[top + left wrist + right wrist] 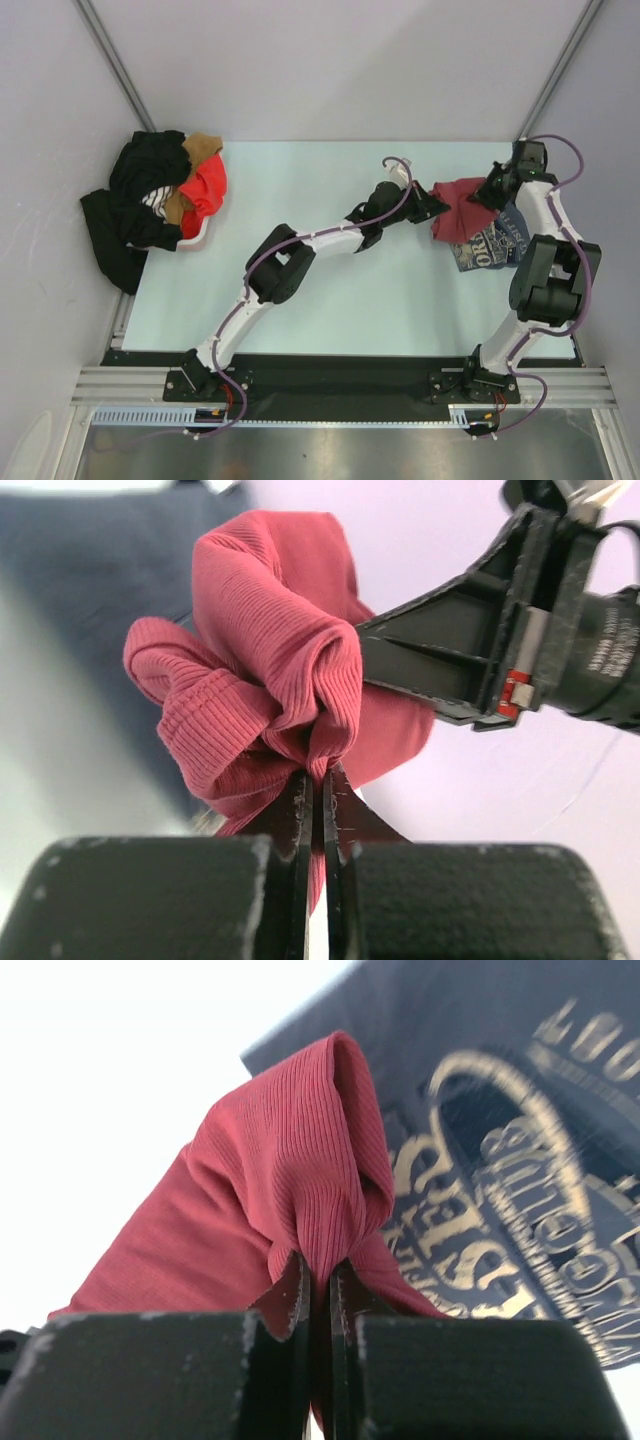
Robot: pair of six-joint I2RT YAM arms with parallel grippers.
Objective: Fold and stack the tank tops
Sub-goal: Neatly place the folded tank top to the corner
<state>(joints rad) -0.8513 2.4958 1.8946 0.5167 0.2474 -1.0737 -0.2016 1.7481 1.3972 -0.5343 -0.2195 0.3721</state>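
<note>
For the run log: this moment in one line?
left fingers: shut on maroon top | right fingers: shut on maroon top | blue-grey top: on table, partly beneath

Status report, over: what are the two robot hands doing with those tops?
Left hand shut on maroon top. Right hand shut on it too. Blue-grey printed top lies alongside. Other clothes piled far left, nothing in the way.

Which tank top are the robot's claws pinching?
The ribbed maroon-red tank top: the left gripper and right gripper are shut on it. The slate-blue printed tank top lies ungripped.
</note>
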